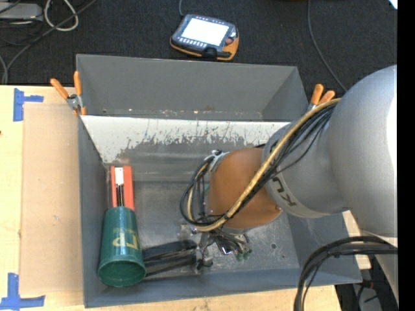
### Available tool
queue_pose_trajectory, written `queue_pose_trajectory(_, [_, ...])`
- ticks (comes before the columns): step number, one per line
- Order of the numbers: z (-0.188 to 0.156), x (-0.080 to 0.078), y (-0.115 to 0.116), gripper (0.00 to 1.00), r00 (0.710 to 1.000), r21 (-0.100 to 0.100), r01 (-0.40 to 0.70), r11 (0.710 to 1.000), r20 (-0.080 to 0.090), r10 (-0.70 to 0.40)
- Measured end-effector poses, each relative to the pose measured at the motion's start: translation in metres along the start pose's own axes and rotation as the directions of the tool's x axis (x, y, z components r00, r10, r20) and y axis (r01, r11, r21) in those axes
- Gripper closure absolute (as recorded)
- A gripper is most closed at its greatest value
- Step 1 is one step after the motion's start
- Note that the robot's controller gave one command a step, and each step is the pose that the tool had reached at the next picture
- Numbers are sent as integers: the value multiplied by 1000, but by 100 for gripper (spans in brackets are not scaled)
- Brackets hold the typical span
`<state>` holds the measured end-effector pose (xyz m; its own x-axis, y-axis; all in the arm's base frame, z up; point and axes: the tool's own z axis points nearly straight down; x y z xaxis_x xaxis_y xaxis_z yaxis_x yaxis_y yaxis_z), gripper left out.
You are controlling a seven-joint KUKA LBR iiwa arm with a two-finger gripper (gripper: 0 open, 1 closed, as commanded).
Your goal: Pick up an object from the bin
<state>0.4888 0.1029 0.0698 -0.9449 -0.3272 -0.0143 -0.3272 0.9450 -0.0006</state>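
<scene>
Here the gripper [217, 246] sits low at the end of the black long-handled tool [170, 258], presumably to grasp it; spread or pinching, we cannot tell.

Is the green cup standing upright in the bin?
No, the green cup lies on its side along the left wall of the bin, with its wide mouth toward the near wall.

A pale mark that looks like "17" stands on the side of the dark green plastic cup [120, 251] lying at the near left. Dark letters, seemingly "KU", stand on the silver-grey robot arm [353, 154] at the right, partly behind cables. Print on the orange-red flat pack [121, 186] beyond the cup is unreadable.
</scene>
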Motion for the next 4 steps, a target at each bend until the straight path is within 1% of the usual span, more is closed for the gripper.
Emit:
queue_pose_trajectory(1, [0, 0, 0, 100, 1000, 1, -9, 1000, 0, 9])
queue_pose_trajectory(2, [0, -15, 19, 100, 1000, 0, 13, 1000, 1, -13])
queue_pose_trajectory(3, [0, -12, 19, 100, 1000, 0, 5, 1000, 2, -5])
queue_pose_trajectory(4, [0, -37, 74, 100, 975, 2, 224, 975, 4, -224])
